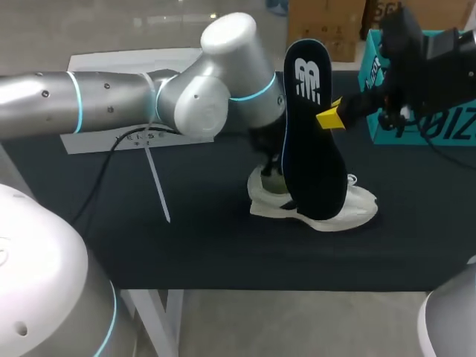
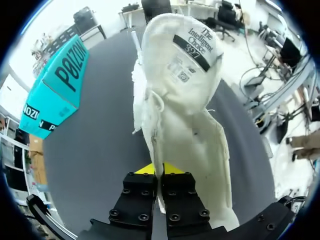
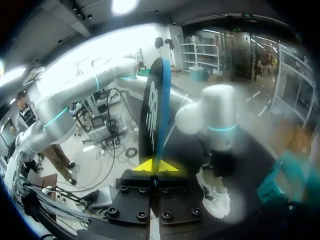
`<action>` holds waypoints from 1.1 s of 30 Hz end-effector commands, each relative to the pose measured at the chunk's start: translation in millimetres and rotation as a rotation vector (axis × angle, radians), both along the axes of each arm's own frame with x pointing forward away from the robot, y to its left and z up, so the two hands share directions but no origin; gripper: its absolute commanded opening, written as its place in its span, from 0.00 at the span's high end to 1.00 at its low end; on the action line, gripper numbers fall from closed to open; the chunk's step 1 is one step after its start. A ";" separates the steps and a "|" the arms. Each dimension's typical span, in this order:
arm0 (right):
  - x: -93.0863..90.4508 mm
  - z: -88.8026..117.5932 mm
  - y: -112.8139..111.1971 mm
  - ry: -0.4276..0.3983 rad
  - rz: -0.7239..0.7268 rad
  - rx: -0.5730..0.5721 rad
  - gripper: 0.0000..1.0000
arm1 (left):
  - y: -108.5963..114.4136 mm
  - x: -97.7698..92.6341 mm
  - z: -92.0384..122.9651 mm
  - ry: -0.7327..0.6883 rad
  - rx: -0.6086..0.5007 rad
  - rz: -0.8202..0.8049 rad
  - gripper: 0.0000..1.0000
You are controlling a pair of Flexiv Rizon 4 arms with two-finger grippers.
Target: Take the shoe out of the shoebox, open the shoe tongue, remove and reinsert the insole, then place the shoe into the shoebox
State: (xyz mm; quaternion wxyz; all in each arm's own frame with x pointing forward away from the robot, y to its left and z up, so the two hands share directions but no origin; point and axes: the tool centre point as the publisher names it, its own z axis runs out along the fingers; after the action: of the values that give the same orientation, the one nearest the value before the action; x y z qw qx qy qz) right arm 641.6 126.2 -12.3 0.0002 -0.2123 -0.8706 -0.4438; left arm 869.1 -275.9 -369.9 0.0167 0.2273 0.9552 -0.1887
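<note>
My right gripper (image 1: 331, 117) pinches the black foam insole (image 1: 309, 134) by its edge, upright over the white mesh sneaker (image 1: 349, 212). My left gripper (image 2: 160, 171) clamps the sneaker's rim, and the teal cardboard shoebox (image 1: 446, 130) sits at its two o'clock. I fear that thin pinch letting the insole twist and buckle on reinsertion.

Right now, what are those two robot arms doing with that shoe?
The left end effector is pinching the edge of a white sneaker that sits on the black table. The right end effector is holding the dark insole upright, with its lower end well above the sneaker. The teal shoebox waits behind them. I cannot tell whether the insole is coming out or going back in.
</note>
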 end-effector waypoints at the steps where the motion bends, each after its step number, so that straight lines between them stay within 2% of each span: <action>1: 2.9 0.3 2.5 0.004 0.001 -0.004 1.00 | -0.1 4.1 31.6 -0.008 0.015 -0.044 1.00; 6: 2.9 0.3 2.5 0.004 0.001 -0.004 1.00 | -4.3 10.1 58.6 0.004 -0.034 -0.181 1.00; 8: 2.9 0.3 2.5 0.004 0.001 -0.004 1.00 | -6.1 14.3 65.3 -0.033 0.033 -0.216 1.00; 10: 2.9 0.3 2.5 0.004 0.001 -0.004 1.00 | -10.6 13.8 71.2 0.021 0.010 -0.282 1.00; 11: 2.9 0.3 2.5 0.004 0.001 -0.004 1.00 | -12.5 14.4 74.6 0.003 0.043 -0.311 1.00; 14: 2.9 0.3 2.5 0.004 0.001 -0.004 1.00 | -21.6 9.0 85.2 0.064 0.002 -0.451 1.00; 16: 2.9 0.3 2.5 0.004 0.001 -0.004 1.00 | -27.3 6.3 88.7 0.065 0.037 -0.577 1.00; 19: 2.9 0.3 2.5 0.004 0.001 -0.004 1.00 | -31.7 -1.2 83.5 0.064 0.146 -0.807 1.00; 21: 2.9 0.3 2.5 0.004 0.001 -0.004 1.00 | -34.7 -1.8 82.3 0.069 0.130 -0.854 1.00; 23: 2.9 0.3 2.5 0.004 0.001 -0.004 1.00 | -35.7 -6.3 77.3 0.059 0.206 -0.979 1.00; 33: 2.9 0.3 2.5 0.004 0.001 -0.004 1.00 | -48.1 -21.4 61.5 0.005 0.344 -1.223 1.00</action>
State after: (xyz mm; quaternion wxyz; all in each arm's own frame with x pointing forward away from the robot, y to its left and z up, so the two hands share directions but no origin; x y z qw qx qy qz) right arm 640.9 125.4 -12.1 -0.0003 -0.2126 -0.8705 -0.4439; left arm 847.0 -315.6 -307.4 -0.0656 0.6248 0.7681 -0.1243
